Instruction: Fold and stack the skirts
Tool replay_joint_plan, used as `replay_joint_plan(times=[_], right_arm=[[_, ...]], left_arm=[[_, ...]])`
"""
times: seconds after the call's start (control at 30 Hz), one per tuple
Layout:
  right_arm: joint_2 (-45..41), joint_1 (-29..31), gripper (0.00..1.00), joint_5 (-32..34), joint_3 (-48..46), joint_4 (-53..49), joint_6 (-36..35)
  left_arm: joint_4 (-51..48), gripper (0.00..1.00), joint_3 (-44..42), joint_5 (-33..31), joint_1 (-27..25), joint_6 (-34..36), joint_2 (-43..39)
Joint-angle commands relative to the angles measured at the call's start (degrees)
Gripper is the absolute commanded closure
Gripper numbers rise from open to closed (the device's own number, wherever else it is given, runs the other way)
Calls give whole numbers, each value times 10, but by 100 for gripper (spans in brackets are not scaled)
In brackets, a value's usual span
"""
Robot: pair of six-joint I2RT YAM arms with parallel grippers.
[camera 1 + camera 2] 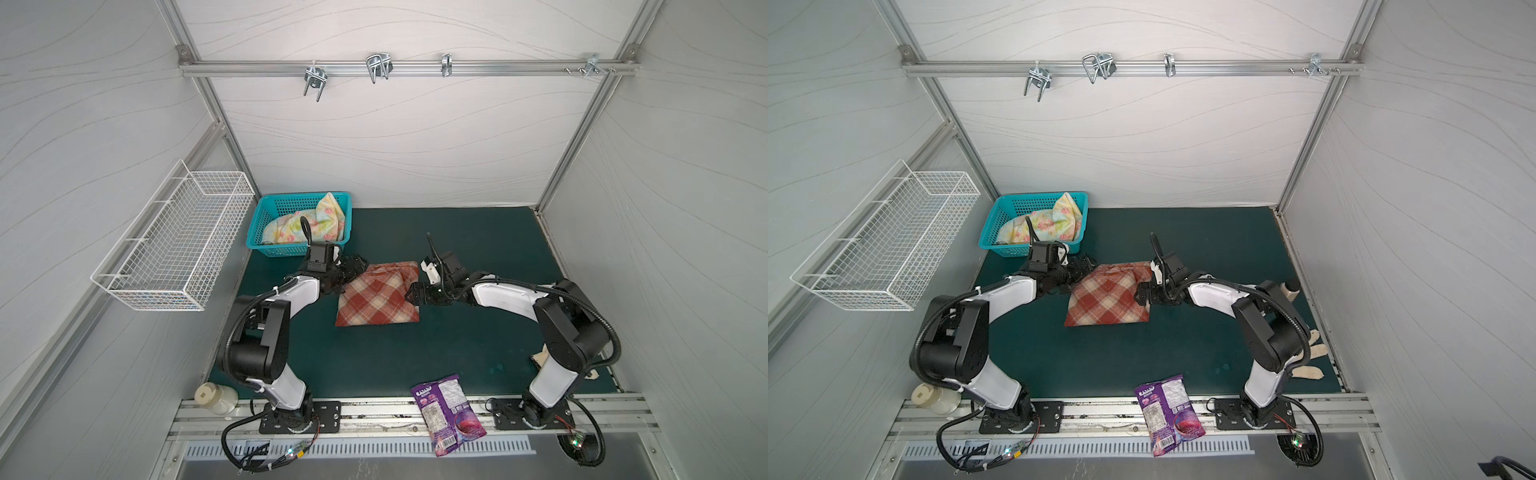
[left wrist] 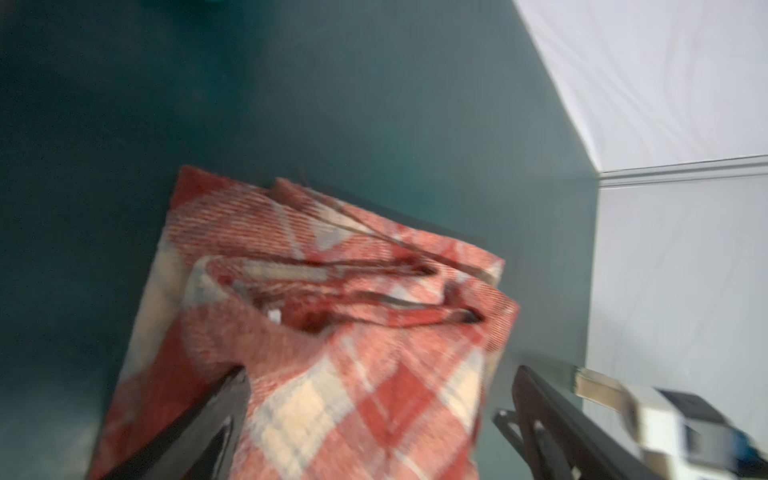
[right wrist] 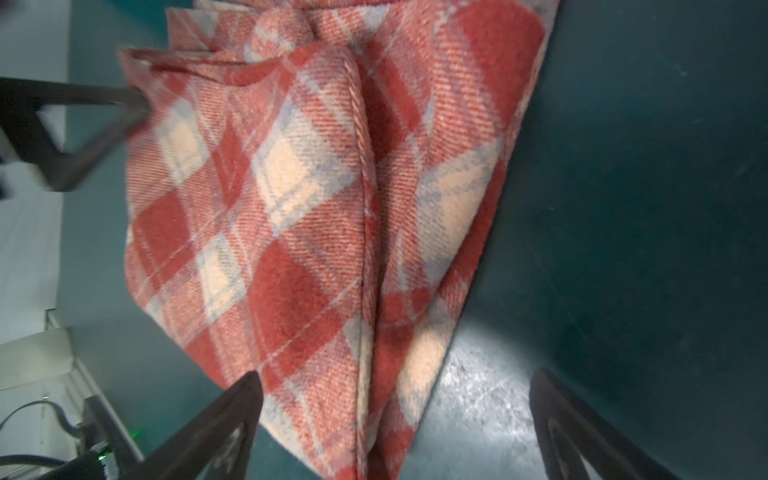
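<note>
Plaid skirt (image 1: 376, 297): rust-red and cream, lying folded into a rough rectangle on the green table (image 1: 457, 345), near the middle, between the two arms. Its far edge shows loose, bunched layers. The near edge lies flat.

Floral skirt (image 1: 307, 226): pastel yellow and blue with pink flowers, crumpled inside the teal basket (image 1: 266, 249) at the far left corner of the table. One end stands up against the basket's far wall. It is well apart from the plaid skirt, and the two are not stacked.

Left end effector (image 1: 355, 270): at the far left corner of the plaid skirt, jaws spread wide. In the left wrist view (image 2: 380, 386) one finger (image 2: 216, 424) lies over the cloth and the other is clear of it over the table. Nothing is pinched. That view is blurred, so contact with the cloth cannot be confirmed.

Right end effector (image 1: 411, 297): at the right edge of the plaid skirt, jaws also spread wide. In the right wrist view (image 3: 397, 380) one finger (image 3: 232, 411) sits over the cloth's edge and the other over bare table. No cloth is gripped.

Other items: a white wire basket (image 1: 174, 249) is mounted on the left wall. A purple snack bag (image 1: 446, 413) lies at the table's near edge. A pale jar (image 1: 216, 397) stands by the left arm's base. A cream glove (image 1: 1308, 368) lies behind the right arm.
</note>
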Motion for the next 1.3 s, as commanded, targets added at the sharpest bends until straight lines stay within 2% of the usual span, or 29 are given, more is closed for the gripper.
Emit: replay_joint_plan(times=[0.0,0.1,0.23,0.53,0.67,0.8,0.87,0.93,0.97,1.07,1.27], right_arm=[[29,5,1,25,21,-6,-11],[50,9,1,18,31,5,-13],[81,20,1,10,60,4,-12],[135,43,7,34,101,-16,11],[149,44,22,42,98,-8,24],[149,44,59,55,95,-6,27],[149,44,69,57,101,-13,22],[152,44,87,55,111,-22,12],[152,44,92,55,115,-26,8],[152,37,100,59,131,-42,-7],[156,-2,100,100,192,-127,-69]], left_arm=[[-40,1,15,12,1,-5,-102],[-117,1,31,-7,1,7,-171],[-195,1,35,-24,1,28,-220],[-207,1,-35,-41,2,29,-289],[-204,1,-56,-41,2,26,-306],[-202,1,-72,-45,1,27,-315],[-201,1,-79,-46,1,27,-319],[-200,1,-85,-46,1,27,-324],[-199,1,-88,-46,2,28,-326],[-195,1,-98,-46,2,27,-335],[-179,1,-117,-45,1,25,-353]])
